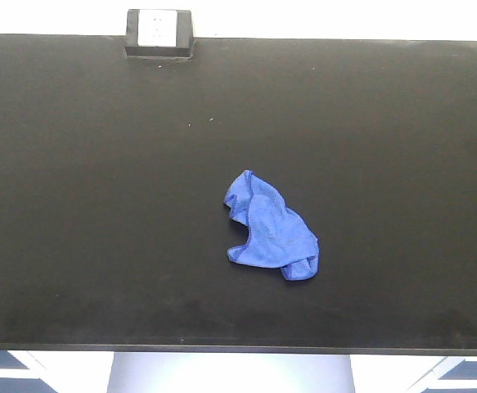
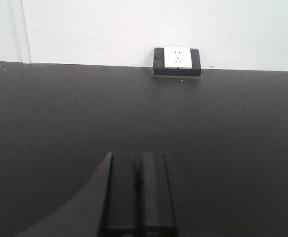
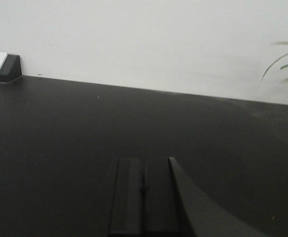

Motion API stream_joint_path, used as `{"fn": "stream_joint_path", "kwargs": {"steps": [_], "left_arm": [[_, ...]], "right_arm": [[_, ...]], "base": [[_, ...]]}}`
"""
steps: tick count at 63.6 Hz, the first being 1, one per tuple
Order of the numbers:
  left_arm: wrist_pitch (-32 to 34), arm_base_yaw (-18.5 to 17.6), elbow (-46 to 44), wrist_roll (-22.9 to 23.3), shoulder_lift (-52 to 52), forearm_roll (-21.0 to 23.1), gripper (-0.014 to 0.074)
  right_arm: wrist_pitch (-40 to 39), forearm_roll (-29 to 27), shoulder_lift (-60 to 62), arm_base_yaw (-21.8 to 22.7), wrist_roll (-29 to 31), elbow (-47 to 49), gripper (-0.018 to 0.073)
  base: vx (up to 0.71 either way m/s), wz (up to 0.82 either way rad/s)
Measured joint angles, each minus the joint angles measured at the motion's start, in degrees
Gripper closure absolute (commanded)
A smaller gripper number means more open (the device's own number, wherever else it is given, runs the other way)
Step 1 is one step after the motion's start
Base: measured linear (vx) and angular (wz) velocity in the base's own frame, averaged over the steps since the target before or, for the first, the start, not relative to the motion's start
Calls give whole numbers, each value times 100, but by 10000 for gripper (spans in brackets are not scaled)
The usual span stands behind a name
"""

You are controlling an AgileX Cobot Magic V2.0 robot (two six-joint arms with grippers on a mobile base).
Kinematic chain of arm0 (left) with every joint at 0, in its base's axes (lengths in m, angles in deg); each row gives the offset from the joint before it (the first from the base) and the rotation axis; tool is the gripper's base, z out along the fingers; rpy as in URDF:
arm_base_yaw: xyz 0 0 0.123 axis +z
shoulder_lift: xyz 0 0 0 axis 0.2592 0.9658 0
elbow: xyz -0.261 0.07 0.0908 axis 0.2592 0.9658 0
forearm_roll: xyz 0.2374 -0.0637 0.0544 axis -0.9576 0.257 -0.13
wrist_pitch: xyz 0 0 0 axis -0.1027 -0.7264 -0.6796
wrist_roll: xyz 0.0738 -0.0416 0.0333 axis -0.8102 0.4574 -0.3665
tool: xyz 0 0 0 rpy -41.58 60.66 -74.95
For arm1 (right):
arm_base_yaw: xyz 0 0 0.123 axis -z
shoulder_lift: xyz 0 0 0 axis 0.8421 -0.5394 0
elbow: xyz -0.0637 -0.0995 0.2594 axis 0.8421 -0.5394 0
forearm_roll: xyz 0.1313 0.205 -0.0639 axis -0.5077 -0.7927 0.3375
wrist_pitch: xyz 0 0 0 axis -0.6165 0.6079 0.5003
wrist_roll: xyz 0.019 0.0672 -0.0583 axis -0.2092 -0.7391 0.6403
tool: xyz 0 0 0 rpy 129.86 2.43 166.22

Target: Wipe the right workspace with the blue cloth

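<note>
From the front view, one blue cloth (image 1: 269, 233) lies crumpled just past centre toward 5 o'clock on the right workspace (image 1: 83, 205), one socket box (image 1: 158, 33) at 11 o'clock; from the wrist views, the left gripper (image 2: 139, 185) and right gripper (image 3: 143, 190) are pressed closed, empty, so a descent unopened would likely shove the rag.

Matte black, flat-sided rectangular jaws on both wrists
</note>
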Motion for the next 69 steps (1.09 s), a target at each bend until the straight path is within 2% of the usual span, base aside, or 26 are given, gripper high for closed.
{"fn": "stream_joint_path", "kwargs": {"steps": [11,69], "left_arm": [[-2,0,0,0,0,0,602],[-2,0,0,0,0,0,602]], "right_arm": [[216,-155,511,0,-40,-262,567],[427,-270,508,0,-47,-262,567]], "base": [[0,0],[0,0]]}}
